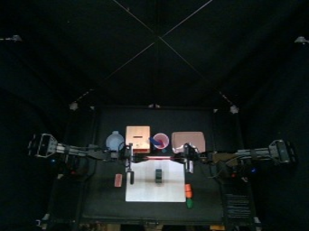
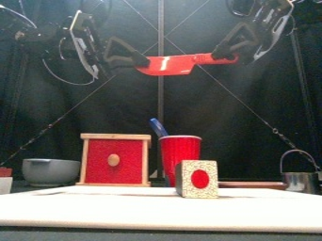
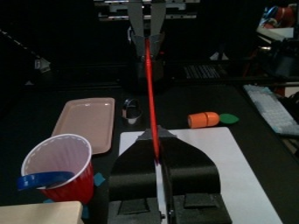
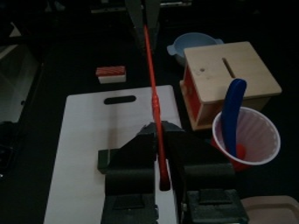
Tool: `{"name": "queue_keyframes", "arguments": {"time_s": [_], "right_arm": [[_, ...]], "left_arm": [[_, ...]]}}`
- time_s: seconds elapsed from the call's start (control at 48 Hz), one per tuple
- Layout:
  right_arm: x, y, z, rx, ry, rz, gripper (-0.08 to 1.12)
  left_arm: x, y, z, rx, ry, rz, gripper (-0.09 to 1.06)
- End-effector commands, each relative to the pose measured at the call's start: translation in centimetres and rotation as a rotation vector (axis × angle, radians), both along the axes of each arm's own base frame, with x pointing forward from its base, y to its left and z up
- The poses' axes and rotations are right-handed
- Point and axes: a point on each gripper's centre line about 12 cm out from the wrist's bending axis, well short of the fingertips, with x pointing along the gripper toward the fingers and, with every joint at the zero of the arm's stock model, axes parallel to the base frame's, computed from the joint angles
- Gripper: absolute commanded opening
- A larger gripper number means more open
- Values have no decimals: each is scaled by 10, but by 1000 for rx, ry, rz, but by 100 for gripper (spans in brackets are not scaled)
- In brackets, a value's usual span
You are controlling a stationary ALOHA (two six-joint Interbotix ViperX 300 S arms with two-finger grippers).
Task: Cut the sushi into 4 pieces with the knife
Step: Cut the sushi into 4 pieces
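A red toy knife (image 2: 176, 63) hangs level, high over the white cutting board (image 1: 157, 187). Both grippers are shut on it, my left gripper (image 2: 122, 56) at one end and my right gripper (image 2: 232, 49) at the other. In the left wrist view the knife (image 3: 152, 87) runs edge-on from my own jaws (image 3: 159, 163) to the other gripper. The right wrist view shows the same knife (image 4: 151, 79) rising from my right gripper (image 4: 159, 144). A sushi piece (image 2: 198, 179), speckled with a red centre, stands upright on the board below.
Behind the board stand a blue-grey bowl (image 1: 116, 140), a wooden box (image 2: 115, 160) with a red drawer front, a red cup (image 2: 180, 158) holding a blue knife (image 2: 157, 125), and a pink tray (image 1: 187, 140). A metal cutter (image 2: 297, 179) is at right. A carrot toy (image 3: 205, 120) and a red toy (image 4: 111, 74) flank the board.
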Motion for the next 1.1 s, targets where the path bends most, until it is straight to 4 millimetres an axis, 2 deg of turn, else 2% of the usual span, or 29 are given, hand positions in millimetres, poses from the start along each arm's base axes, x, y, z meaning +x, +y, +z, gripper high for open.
{"name": "queue_keyframes", "arguments": {"time_s": [0.021,0.396,0.542,0.771,1.0,1.104], "right_arm": [[7,2,-7,5,23,8,11],[21,10,-46,1,181,15,10],[24,13,-55,0,234,8,10],[25,19,-64,27,272,5,10],[29,30,-82,48,333,24,10],[31,36,-87,43,352,38,10]], "left_arm": [[4,-3,-1,19,-4,-21,7],[18,-6,-50,38,137,-46,8],[24,-5,-67,35,185,-46,8],[29,-5,-73,26,203,-43,7],[31,-25,-78,-50,216,-38,6],[31,-28,-85,-107,234,6,6]]}}
